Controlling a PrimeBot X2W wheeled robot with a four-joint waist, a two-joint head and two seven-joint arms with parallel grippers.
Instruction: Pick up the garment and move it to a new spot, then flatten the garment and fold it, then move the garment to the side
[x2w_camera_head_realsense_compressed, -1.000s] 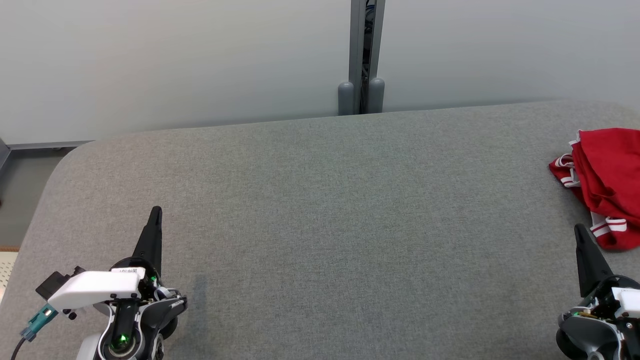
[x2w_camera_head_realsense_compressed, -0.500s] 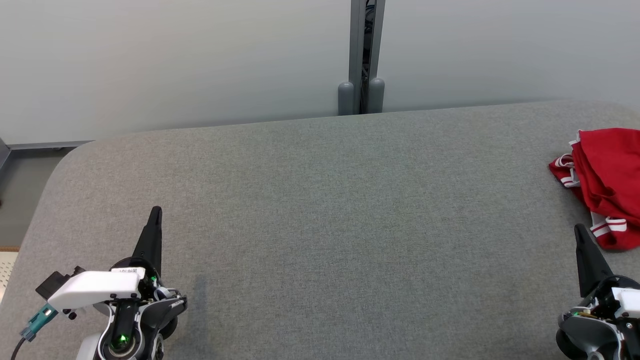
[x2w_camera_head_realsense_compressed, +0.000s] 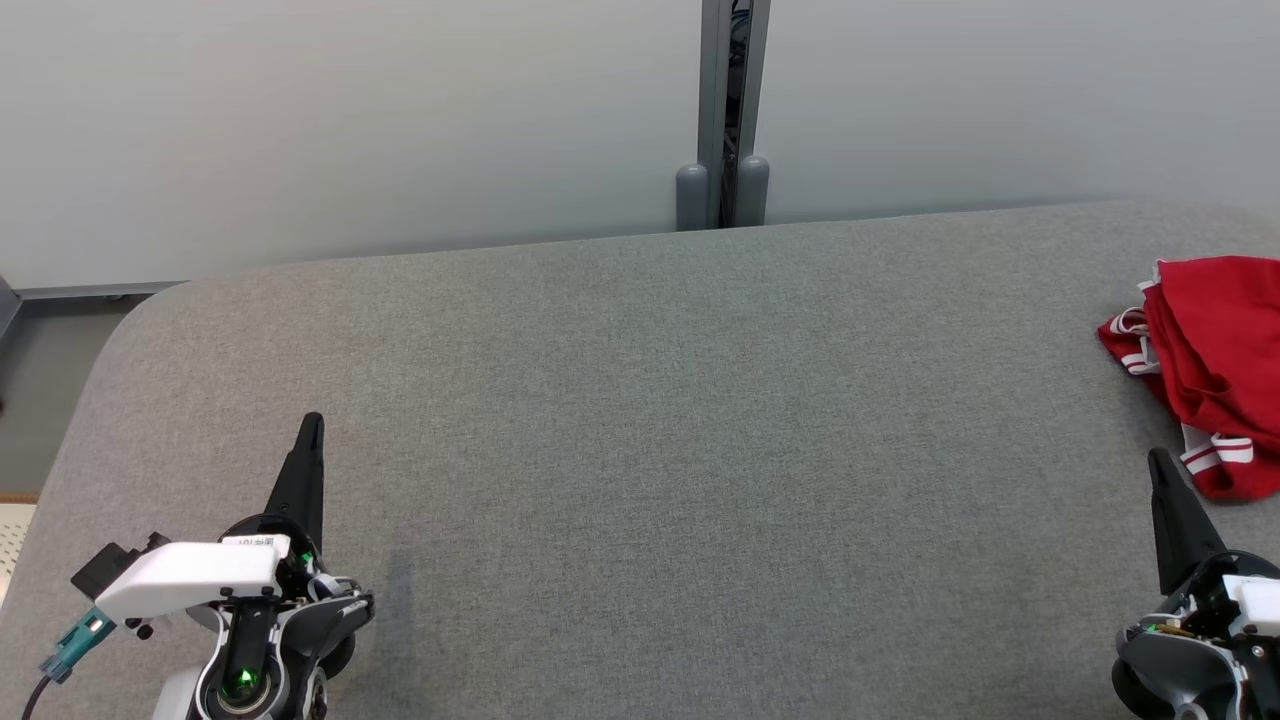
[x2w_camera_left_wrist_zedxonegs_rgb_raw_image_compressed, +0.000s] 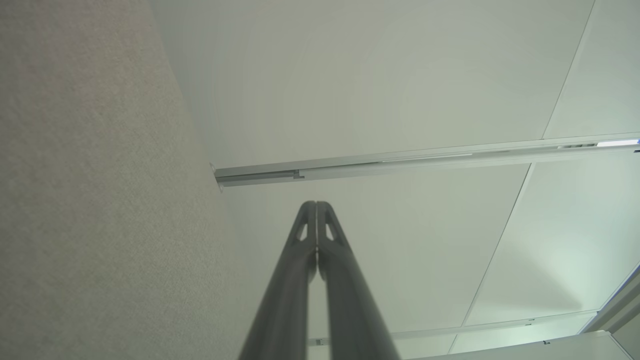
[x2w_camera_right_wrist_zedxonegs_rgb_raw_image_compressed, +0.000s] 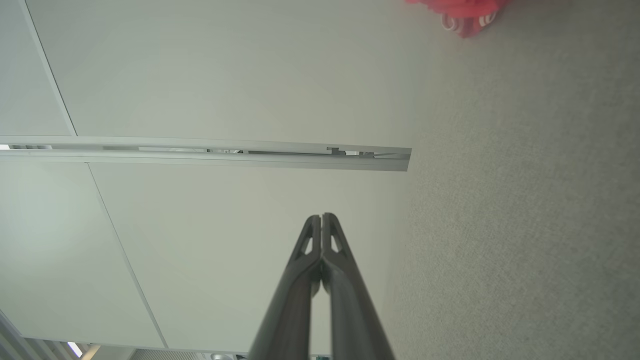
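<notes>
**Both grippers shut and empty, red garment out at the right edge**

Your red garment (x2w_camera_head_realsense_compressed: 1212, 345) is lying bunched up on the grey table (x2w_camera_head_realsense_compressed: 640, 420), far out at the right side of the head view, with part of it cut off by the frame. White stripes show along its hems, and the cloth is rumpled and layered, not flat.

Look at your right gripper (x2w_camera_head_realsense_compressed: 1158, 462), low on the right with its tip pointing up the view. It stands near the garment's closest striped hem, and from the head view you cannot tell whether it touches. The right wrist view helps. The two dark fingers (x2w_camera_right_wrist_zedxonegs_rgb_raw_image_compressed: 300, 290) are pressed together from the tip down with nothing pinched between them. The garment there is a red blur at the top edge, well apart from the fingertips.

Now over to your left gripper (x2w_camera_head_realsense_compressed: 312, 425), low on the left and well apart from the garment, with the wide bare middle of the table between them. In the left wrist view its fingers (x2w_camera_left_wrist_zedxonegs_rgb_raw_image_compressed: 292, 285) are also pressed tight together, holding nothing. A green light (x2w_camera_head_realsense_compressed: 243, 682) glows on that wrist.

Behind the table is a pale wall, and a grey metal post (x2w_camera_head_realsense_compressed: 733, 110) rises from the middle of the table's far edge.
</notes>
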